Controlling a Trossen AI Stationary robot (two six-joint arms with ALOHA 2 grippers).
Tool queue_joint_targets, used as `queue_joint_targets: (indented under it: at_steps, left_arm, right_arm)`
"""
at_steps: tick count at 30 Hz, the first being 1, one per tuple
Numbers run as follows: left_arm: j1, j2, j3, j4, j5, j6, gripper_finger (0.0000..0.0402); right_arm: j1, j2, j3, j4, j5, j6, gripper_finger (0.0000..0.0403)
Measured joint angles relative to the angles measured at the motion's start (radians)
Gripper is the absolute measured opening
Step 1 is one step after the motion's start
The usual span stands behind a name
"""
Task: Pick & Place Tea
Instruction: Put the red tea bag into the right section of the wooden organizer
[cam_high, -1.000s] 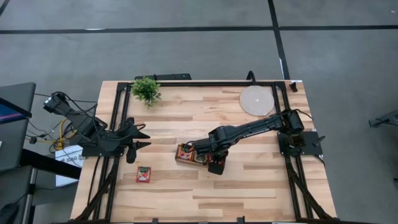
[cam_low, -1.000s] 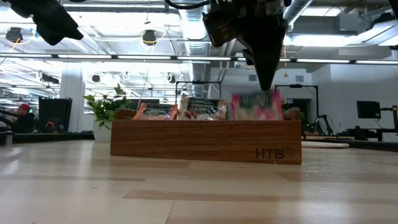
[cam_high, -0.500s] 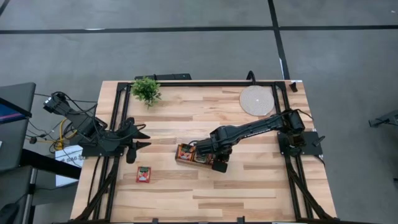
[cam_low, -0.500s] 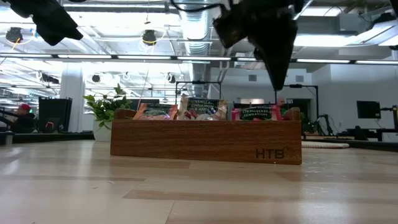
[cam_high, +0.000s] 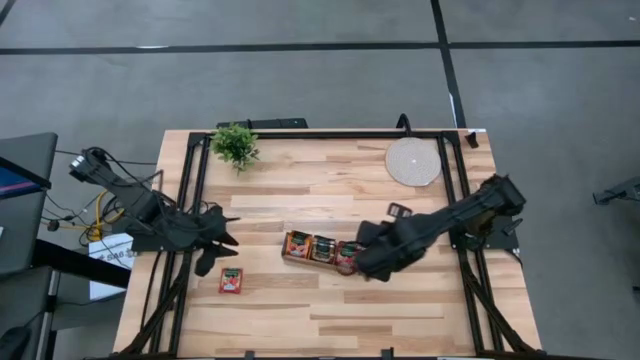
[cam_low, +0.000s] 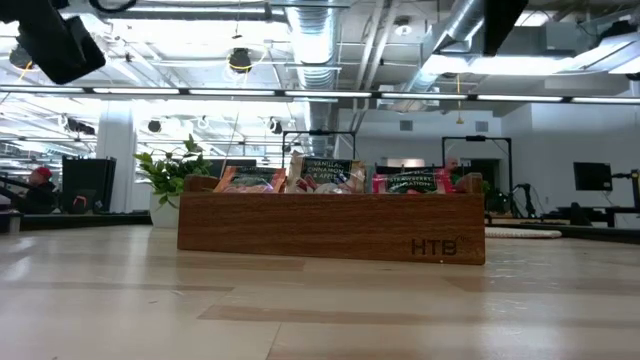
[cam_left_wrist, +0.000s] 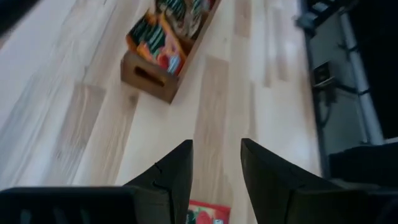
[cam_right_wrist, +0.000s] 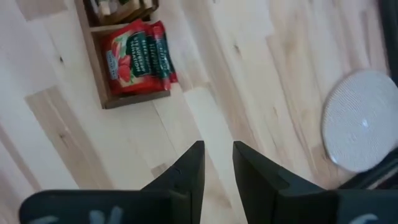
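One red tea sachet (cam_high: 231, 281) lies flat on the table near the left front; its edge (cam_left_wrist: 208, 213) shows below my left gripper's fingers. My left gripper (cam_left_wrist: 215, 143) hovers open above and just behind it, tilted down. The long wooden tray (cam_high: 318, 249) stands mid-table, with sachets in all three compartments. Red sachets (cam_right_wrist: 137, 56) lie in its right end compartment. My right gripper (cam_right_wrist: 217, 144) hangs open, with nothing between its fingers, high above the table beside the tray's right end (cam_high: 350, 258).
A small potted plant (cam_high: 235, 145) stands at the far left and a round pale coaster (cam_high: 413, 162) at the far right. Black frame rails (cam_high: 195, 180) run along the table's left, right and far sides. Bare wood lies in front of the tray (cam_low: 330, 225).
My right gripper has left a red sachet in the tray's right compartment. It has then risen to the top of the low view and swung toward the table's right edge, and the sachet has settled lower among the others. My left gripper has tipped toward the loose sachet.
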Motion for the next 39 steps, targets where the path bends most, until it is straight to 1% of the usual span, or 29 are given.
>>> queue_joint_targets:
  at_steps: [3,6,8,11,16,18,21,27,30,36,39]
  left_arm:
    - [0.002,0.080,0.000,0.000,-0.005,-0.013,0.0126]
    - [0.002,0.179,0.000,-0.015,-0.003,-0.037,0.0126]
    - [0.002,0.243,0.000,-0.036,0.018,-0.061,0.0126]
    - [0.002,0.320,0.000,-0.064,0.086,-0.105,0.0126]
    - [0.002,0.411,0.000,-0.107,0.275,-0.142,0.0126]
    - [0.001,0.441,0.000,-0.114,0.310,-0.142,0.0126]
    - [0.001,0.489,0.000,-0.123,0.297,-0.148,0.0126]
    - [0.002,0.552,0.000,-0.126,0.286,-0.144,0.0126]
    - [0.002,0.575,0.000,-0.120,0.283,-0.131,0.0126]
    - [0.007,0.601,0.000,-0.093,0.283,-0.096,0.0126]
    - [0.017,0.602,0.000,-0.087,0.282,-0.081,0.0126]
  right_arm:
    - [0.017,-0.074,-0.051,-0.002,0.005,0.048,0.0075]
    - [0.017,-0.173,-0.146,0.006,0.005,0.112,0.0075]
    - [0.014,-0.253,-0.223,0.026,0.005,0.157,0.0075]
    - [0.012,-0.382,-0.350,0.108,0.003,0.219,0.0075]
    - [0.019,-0.573,-0.540,0.316,0.003,0.281,0.0075]
    - [0.021,-0.627,-0.597,0.399,0.004,0.279,0.0075]
    - [0.021,-0.676,-0.660,0.466,0.004,0.249,0.0075]
    - [0.022,-0.731,-0.772,0.494,0.006,0.203,0.0075]
    - [0.020,-0.758,-0.837,0.566,0.007,0.189,0.0075]
    - [0.019,-0.795,-0.965,0.828,0.009,0.097,0.0075]
    - [0.019,-0.806,-1.008,0.918,0.016,0.047,0.0075]
